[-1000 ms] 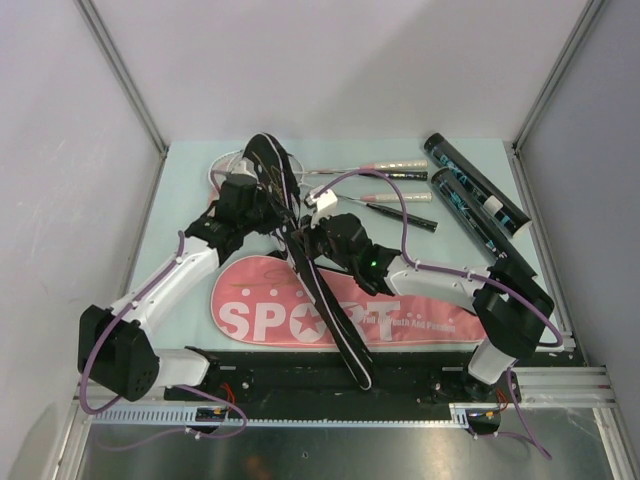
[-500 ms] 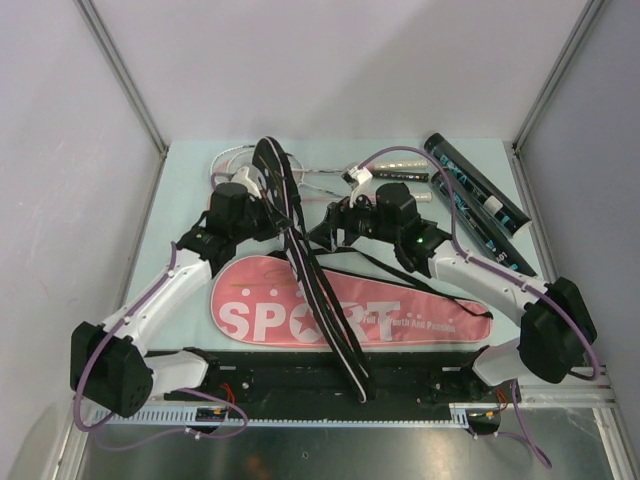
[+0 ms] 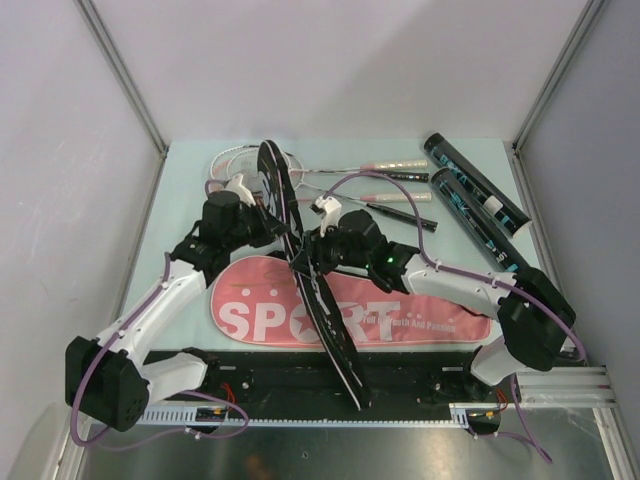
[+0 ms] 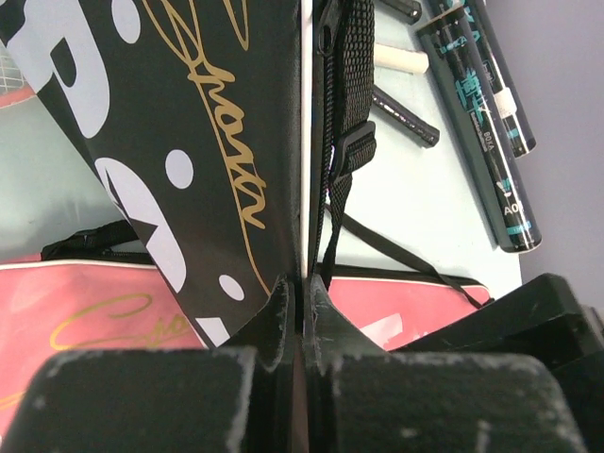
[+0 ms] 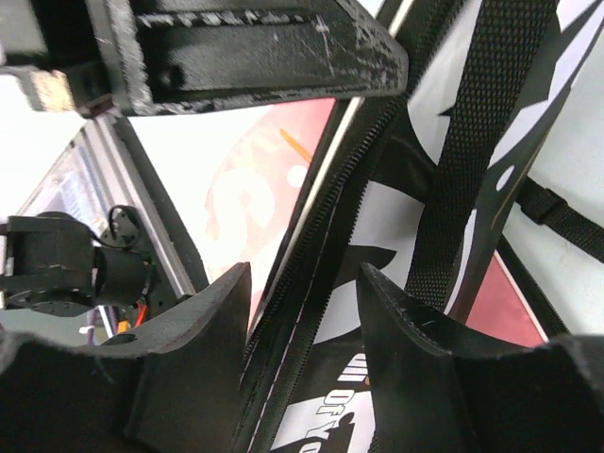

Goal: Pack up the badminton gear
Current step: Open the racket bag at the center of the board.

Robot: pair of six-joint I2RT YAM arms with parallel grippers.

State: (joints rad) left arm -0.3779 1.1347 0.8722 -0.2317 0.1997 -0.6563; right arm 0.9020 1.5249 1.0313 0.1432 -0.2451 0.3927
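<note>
A pink racket bag (image 3: 250, 300) printed "SPORT" lies flat at the near middle of the table. A second, black racket bag stands up on edge across it. My left gripper (image 3: 264, 216) is shut on the black bag's edge (image 4: 236, 142), the jaws (image 4: 302, 283) pressed together on it. My right gripper (image 3: 306, 254) is open, its jaws (image 5: 304, 274) straddling the black bag's zipper edge (image 5: 326, 217) without pinching it. Two pink-and-white rackets (image 3: 385, 166) (image 3: 398, 198) lie at the back. Two dark tubes (image 3: 470, 180) (image 3: 488, 222) with teal print lie at the back right.
A black webbing strap (image 4: 351, 66) with a buckle hangs off the black bag, trailing over the pink one. Metal frame posts (image 3: 120, 75) rise at both back corners. The arms' base rail (image 3: 300, 385) runs along the near edge.
My right gripper let go, swung back toward the rackets, then returned open around the black bag's zipper edge. The left gripper closed on the black bag, which stands more upright now.
</note>
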